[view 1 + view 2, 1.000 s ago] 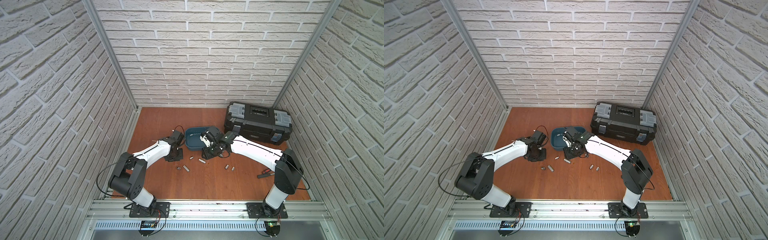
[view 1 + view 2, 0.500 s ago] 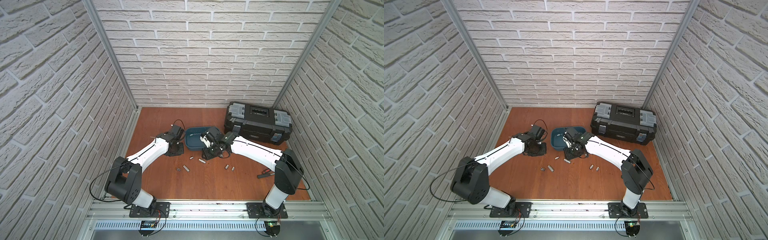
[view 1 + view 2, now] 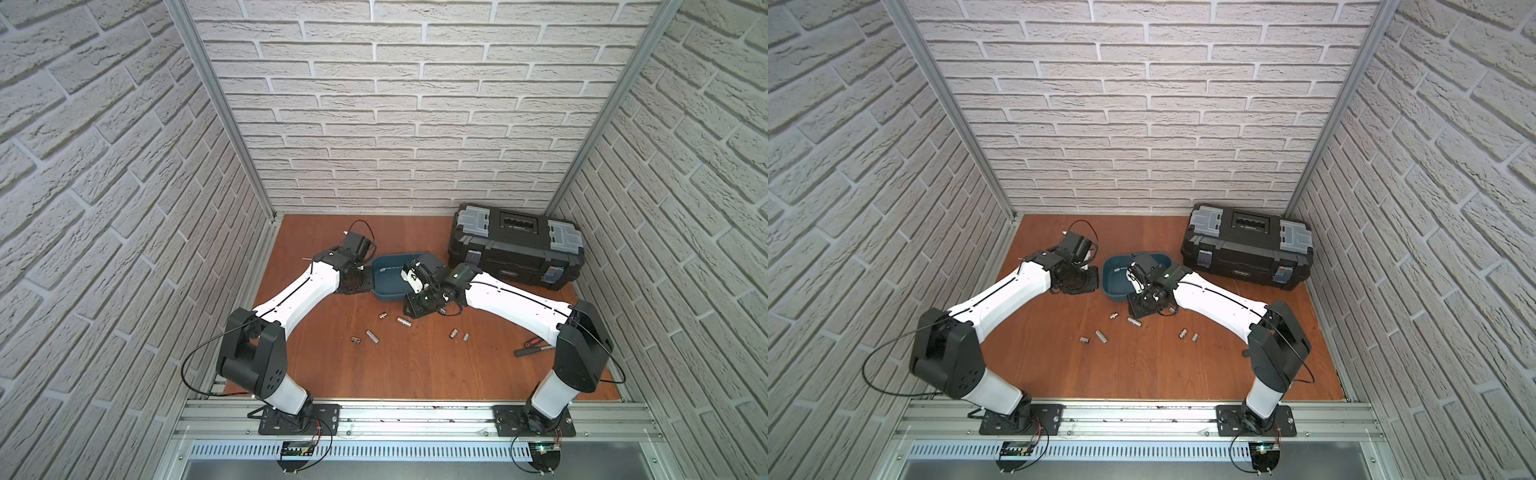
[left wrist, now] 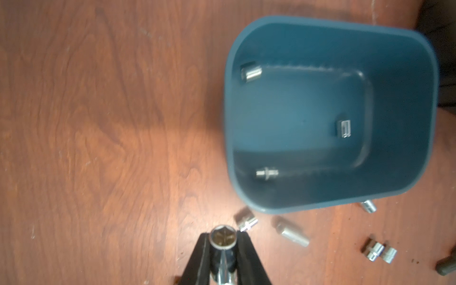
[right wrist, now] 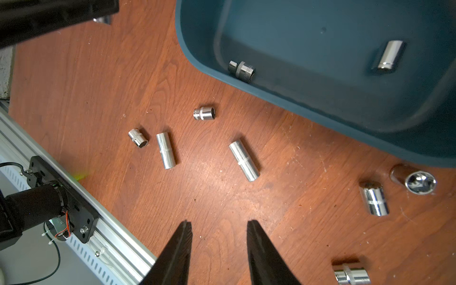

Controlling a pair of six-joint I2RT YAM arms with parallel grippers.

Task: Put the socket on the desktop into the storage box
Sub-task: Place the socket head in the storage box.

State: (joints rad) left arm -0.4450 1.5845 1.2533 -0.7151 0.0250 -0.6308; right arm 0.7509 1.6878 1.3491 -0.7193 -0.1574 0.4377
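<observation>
L claw [image 4: 223, 249] clamped on a hex socket [image 4: 222, 238], over bench [image 4: 98, 123] just beside teal storage box [image 4: 333, 27], not above it. R claw [image 5: 218, 223] partly spread, empty, near loose sockets [image 5: 243, 160] on bench. I count three sockets [image 4: 251, 73] inside box.

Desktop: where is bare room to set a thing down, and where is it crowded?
Free: the wide strip of desktop between the loose sockets and the rail, and the far patch between the storage box and the back wall. Crowded: just in front of the box, where the sockets lie.
</observation>
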